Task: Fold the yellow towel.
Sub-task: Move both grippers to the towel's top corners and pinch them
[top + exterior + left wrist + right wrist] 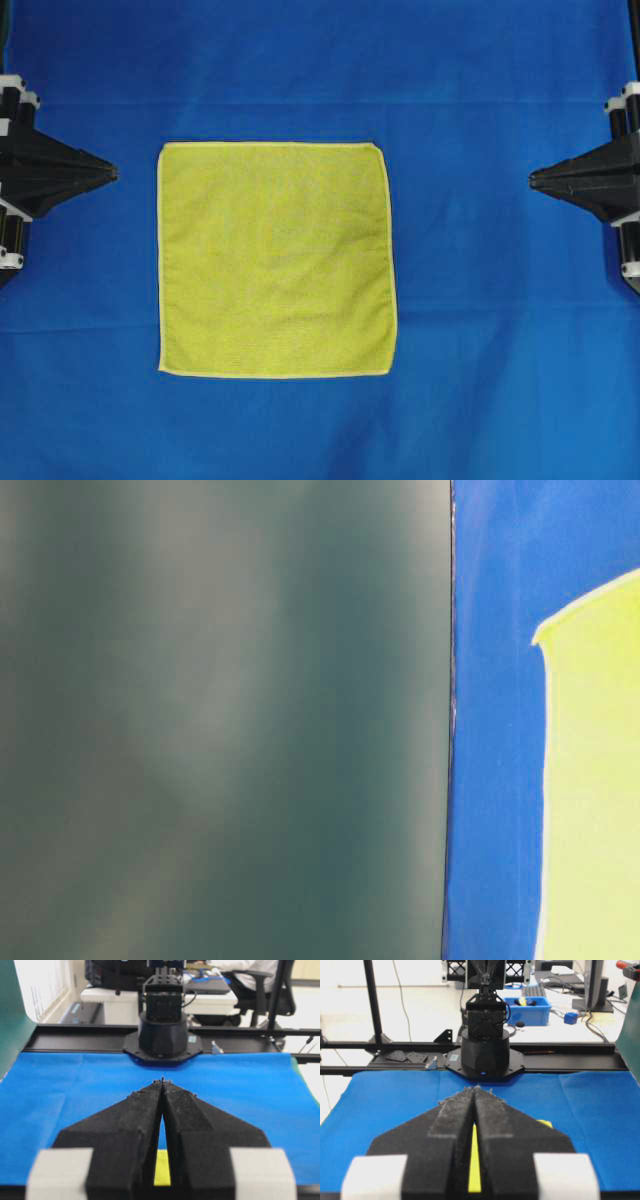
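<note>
The yellow towel lies flat and unfolded, a full square, in the middle of the blue cloth. One of its corners shows at table level. My left gripper points at the towel's upper left edge from the left, tips together, holding nothing. My right gripper faces it from the right side, also shut and empty, farther from the towel. In the left wrist view the gripper hides most of the towel. The right wrist view shows its gripper with a strip of towel behind.
The large blue cloth covers the whole work surface. A blurred dark green wall fills the left of the table-level view. Each wrist view shows the opposite arm's black base at the cloth's far edge.
</note>
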{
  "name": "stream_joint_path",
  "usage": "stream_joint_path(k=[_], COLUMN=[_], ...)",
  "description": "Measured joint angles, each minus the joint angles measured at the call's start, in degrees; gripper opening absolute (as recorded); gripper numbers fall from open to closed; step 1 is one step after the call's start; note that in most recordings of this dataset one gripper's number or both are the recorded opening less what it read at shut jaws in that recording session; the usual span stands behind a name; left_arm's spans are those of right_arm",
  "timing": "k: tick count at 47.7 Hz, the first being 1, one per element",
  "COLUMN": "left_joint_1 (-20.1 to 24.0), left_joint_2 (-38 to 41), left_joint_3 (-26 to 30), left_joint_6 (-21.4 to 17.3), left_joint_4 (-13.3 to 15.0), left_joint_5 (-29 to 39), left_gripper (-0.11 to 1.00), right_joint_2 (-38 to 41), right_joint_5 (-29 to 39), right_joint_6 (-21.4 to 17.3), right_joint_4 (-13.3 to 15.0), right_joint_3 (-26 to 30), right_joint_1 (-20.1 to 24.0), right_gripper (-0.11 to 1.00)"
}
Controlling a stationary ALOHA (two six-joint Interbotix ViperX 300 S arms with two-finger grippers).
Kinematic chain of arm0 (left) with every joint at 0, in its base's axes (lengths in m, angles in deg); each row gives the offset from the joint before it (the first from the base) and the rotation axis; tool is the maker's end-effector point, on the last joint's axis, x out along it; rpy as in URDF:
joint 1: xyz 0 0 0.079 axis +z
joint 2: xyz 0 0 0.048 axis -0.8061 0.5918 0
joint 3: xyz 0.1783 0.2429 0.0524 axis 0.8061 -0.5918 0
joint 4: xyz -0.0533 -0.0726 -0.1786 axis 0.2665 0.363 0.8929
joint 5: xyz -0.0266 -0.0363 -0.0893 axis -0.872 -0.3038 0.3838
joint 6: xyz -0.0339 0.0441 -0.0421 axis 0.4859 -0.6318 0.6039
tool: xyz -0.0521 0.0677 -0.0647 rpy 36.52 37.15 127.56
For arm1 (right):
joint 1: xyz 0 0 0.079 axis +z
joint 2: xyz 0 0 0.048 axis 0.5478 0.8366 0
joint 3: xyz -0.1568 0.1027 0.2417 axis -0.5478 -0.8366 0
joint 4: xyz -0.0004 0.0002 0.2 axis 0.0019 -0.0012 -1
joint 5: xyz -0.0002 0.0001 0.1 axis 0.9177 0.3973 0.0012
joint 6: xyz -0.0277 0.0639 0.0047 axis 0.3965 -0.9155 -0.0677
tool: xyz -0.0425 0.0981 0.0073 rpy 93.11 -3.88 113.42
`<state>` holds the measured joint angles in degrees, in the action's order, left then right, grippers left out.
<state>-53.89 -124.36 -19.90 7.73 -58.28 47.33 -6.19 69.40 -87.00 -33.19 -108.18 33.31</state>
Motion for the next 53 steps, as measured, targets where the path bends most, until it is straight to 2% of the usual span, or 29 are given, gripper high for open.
stream_joint_path(k=[7,18,29,32,35,39,42,44,46,53], left_joint_1=[0.00,2.99,8.00,9.67,11.51,13.80,15.21,16.08,16.79,18.98], left_joint_2=[0.62,5.10,13.62,16.17,18.90,22.59,25.66,27.95,29.97,36.65], left_joint_3=[0.09,0.09,0.09,0.09,-0.26,-0.88,-1.23,-1.23,-1.23,-1.49], left_joint_6=[0.88,0.97,1.49,1.58,1.49,1.58,1.58,1.67,1.58,1.67], left_joint_4=[1.05,1.23,1.23,1.32,1.23,1.32,1.32,1.32,1.32,1.32], left_joint_5=[2.64,4.57,4.66,4.57,4.48,4.13,3.87,3.52,2.99,0.35], left_gripper=[0.00,0.00,0.01,0.09,0.24,0.50,0.68,0.77,0.82,0.81], right_joint_2=[2.11,11.43,24.70,28.56,32.70,38.41,42.36,45.00,47.11,54.49], right_joint_5=[3.16,13.10,14.50,14.68,14.94,15.21,15.29,15.38,15.38,15.29], right_joint_6=[0.00,-0.97,-1.14,-1.05,-1.05,-1.05,-1.05,-1.05,-1.05,-1.05], right_joint_4=[-0.09,-0.26,-0.26,-0.26,-0.26,-0.18,-0.09,0.09,0.18,0.26], right_joint_3=[1.41,7.03,11.07,12.57,14.33,16.70,18.19,18.98,19.69,22.06], right_joint_1=[-1.41,-8.26,-14.06,-15.21,-16.00,-17.14,-18.11,-18.72,-19.34,-20.48], right_gripper=[0.00,0.00,0.01,0.03,0.19,0.46,0.60,0.61,0.58,0.57])
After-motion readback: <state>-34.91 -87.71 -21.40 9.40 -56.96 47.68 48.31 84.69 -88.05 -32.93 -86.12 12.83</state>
